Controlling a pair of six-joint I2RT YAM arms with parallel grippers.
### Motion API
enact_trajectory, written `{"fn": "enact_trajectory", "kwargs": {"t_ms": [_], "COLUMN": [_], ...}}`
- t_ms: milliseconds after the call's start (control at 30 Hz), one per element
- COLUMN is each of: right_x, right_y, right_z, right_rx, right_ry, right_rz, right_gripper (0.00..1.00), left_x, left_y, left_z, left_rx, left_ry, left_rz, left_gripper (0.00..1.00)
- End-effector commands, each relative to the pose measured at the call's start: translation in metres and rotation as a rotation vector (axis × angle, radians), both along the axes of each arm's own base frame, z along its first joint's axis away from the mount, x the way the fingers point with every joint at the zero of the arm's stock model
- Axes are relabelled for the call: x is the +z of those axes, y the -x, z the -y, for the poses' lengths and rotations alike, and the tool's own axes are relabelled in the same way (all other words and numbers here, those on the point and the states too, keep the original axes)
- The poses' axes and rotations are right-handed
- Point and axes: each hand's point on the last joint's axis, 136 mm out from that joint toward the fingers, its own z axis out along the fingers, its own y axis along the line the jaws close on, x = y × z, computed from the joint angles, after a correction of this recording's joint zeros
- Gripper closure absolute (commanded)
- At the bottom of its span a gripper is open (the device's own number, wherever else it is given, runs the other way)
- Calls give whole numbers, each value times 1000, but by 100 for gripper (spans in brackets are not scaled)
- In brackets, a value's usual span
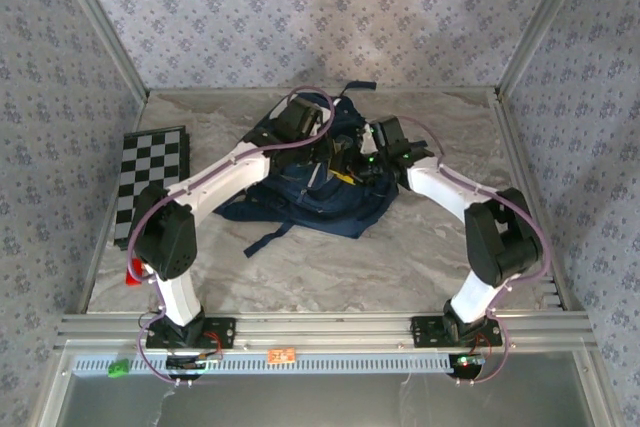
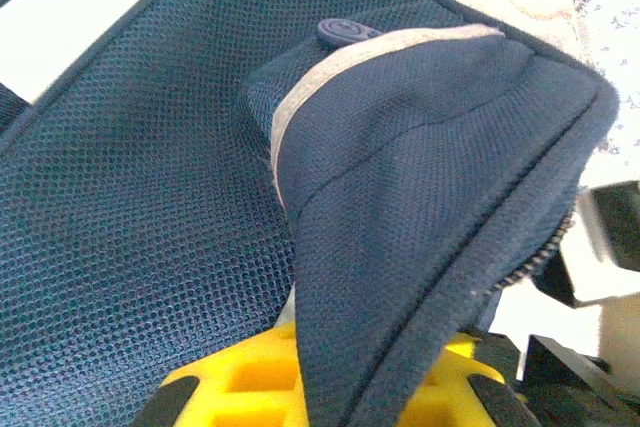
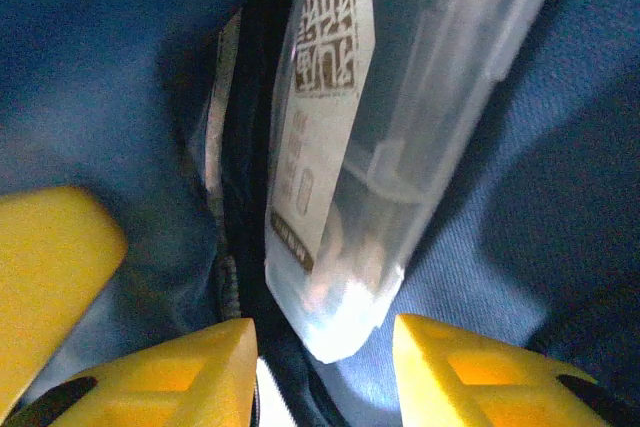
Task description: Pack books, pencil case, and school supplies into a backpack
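**packrat_92:** Where's everything sitting at this point?

**benchmonkey:** The backpack [image 1: 300,202] is dead centre on the counter [image 1: 330,267], with a checkered board [image 1: 150,182] off at 9 o'clock. The left claw [image 2: 335,397] is clamped tight on a fold of the bag's navy fabric, up around the bag's 11 o'clock. Looks to me like it's holding the mouth open.

The school supplies [image 3: 400,147], that little clear oblong box with the printed label, is down in the opening with blue fabric on both sides. The right claw [image 3: 325,367] comes in from 3 o'clock. Its jaws are partway apart and the box's near end sits between the tips. Honestly can't tell if they're pinching it or just bracketing it.

**packrat_92:** So how would you finish this bit cleanly?

**benchmonkey:** I read it as the drop-in step for the box. Three things:
- Don't let the left claw slacken, or that flap folds over the opening and the right arm has to fight the cloth.
- Send the box in along its long axis toward 12 o'clock. That dark seam just at its 9 o'clock side looks like a snag point.
- Only spread the right jaws once the box is well inside, then back out straight toward 3 o'clock so the tips don't hook the fabric or drag the box out with them.
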Motion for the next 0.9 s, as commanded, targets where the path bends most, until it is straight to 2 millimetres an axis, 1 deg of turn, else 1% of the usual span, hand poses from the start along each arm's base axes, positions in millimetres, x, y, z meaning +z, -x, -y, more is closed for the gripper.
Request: {"fn": "enact_trajectory", "kwargs": {"t_ms": [0, 67, 100, 133, 200, 233, 333, 400, 500, 567, 667, 800, 867], "right_x": [19, 24, 25, 26, 28, 28, 28, 29, 21, 14, 10, 7, 3], "right_y": [7, 11, 14, 17, 24, 28, 39, 46, 57, 65, 73, 79, 79], "right_z": [22, 36, 44, 52, 64, 69, 82, 84, 84, 79, 63, 37, 24], "right_rx": [-26, -43, -50, -61, -67, -67, -74, -73, -29, -5, 37, 62, 68], "right_ry": [13, 17, 33, 54, 83, 94, 137, 142, 176, 194, 202, 193, 179], "right_rz": [69, 76, 81, 85, 97, 98, 104, 105, 91, 74, 80, 79, 89], "right_gripper": [59, 59, 58, 58, 55, 53, 51, 50, 46, 45, 43, 41, 40], "left_x": [40, 40, 40, 39, 40, 40, 44, 52, 52, 44, 23, -8, -22], "left_y": [4, 7, 11, 14, 21, 25, 33, 40, 48, 49, 46, 40, 37], "left_z": [13, 15, 17, 18, 21, 19, 5, -8, -37, -58, -86, -109, -117], "left_rx": [-46, -56, -62, -69, -100, -102, -66, -38, 25, 76, 150, 236, 273], "left_ry": [108, 113, 112, 111, 118, 121, 151, 183, 188, 189, 216, 252, 271], "left_rz": [65, 60, 55, 49, 36, 27, 40, 83, 94, 81, 22, -53, -84], "left_gripper": [100, 99, 95, 89, 74, 68, 61, 56, 51, 49, 46, 45, 45]}}
